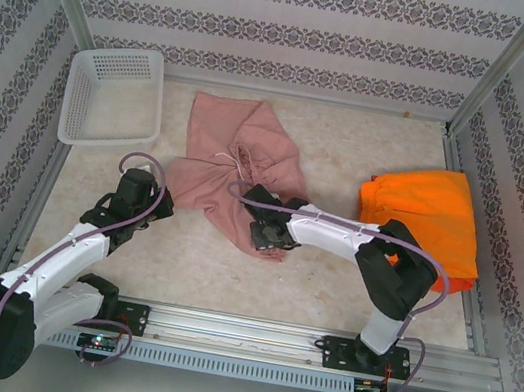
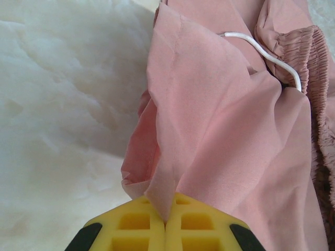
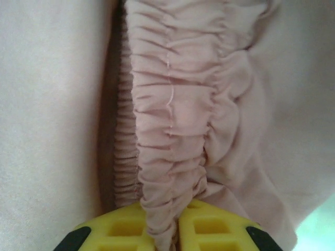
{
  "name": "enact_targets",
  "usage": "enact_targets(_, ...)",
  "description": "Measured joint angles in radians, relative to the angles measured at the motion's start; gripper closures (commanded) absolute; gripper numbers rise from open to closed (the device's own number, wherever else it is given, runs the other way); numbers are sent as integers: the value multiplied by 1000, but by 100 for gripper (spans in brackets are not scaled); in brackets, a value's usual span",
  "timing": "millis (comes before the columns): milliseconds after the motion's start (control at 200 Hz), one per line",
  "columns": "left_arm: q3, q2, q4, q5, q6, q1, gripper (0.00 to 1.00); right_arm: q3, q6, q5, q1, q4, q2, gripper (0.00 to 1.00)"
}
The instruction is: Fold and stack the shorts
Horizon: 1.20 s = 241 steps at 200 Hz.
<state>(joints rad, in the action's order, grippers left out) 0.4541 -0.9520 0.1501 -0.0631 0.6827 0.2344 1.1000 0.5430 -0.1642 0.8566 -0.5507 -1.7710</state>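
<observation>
Dusty pink shorts (image 1: 238, 161) lie crumpled in the middle of the table, with a white drawstring (image 2: 264, 52) across them. My left gripper (image 1: 162, 201) is at their left edge, shut on a thin fold of the pink cloth (image 2: 166, 209). My right gripper (image 1: 261, 228) is at their near right corner. Its yellow fingers (image 3: 220, 227) are closing on the gathered waistband (image 3: 172, 130), which runs down between them. Bright orange shorts (image 1: 425, 220) lie folded flat at the right, under the right arm's elbow.
A white mesh basket (image 1: 115, 94) stands at the back left. Patterned walls and metal posts close in the table on three sides. Bare tabletop (image 1: 227, 276) lies between the shorts and the near rail.
</observation>
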Motion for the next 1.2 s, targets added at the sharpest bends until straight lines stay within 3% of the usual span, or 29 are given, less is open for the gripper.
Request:
enact_targets(170, 39, 16, 40, 23, -27, -1, 100, -51, -10, 12, -121, 3, 193, 92)
enact_targets(380, 70, 92, 98, 39, -44, -14, 100, -207, -16, 82, -381, 38, 469, 99)
enact_targets(589, 67, 151, 172, 41, -44, -14, 100, -379, 9, 216, -567, 47, 538, 100)
enact_targets(804, 149, 67, 219, 41, -62, -14, 100, -315, 39, 338, -613, 60, 509, 100)
enact_targets(959, 462, -186, 236, 30, -116, -32, 100, -30, 54, 398, -613, 53, 332, 100)
enact_targets(1204, 1285, -723, 313, -31, -187, -108, 100, 553, 119, 526, -659, 88, 26, 100)
